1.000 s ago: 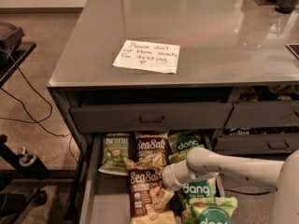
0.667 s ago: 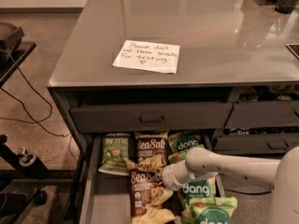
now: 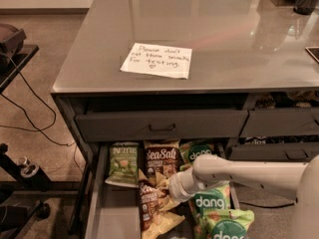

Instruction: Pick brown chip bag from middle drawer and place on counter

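Below the counter (image 3: 224, 34), in the open drawer (image 3: 112, 215), my gripper (image 3: 171, 189) had pressed closer against the nearer brown bag (image 3: 148, 206), which had twisted narrower since a moment before. Whether I had it pinched, I could not tell; no lift yet.

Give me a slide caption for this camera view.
Robot gripper in the open middle drawer, at a brown chip bag, below the counter with its handwritten note.
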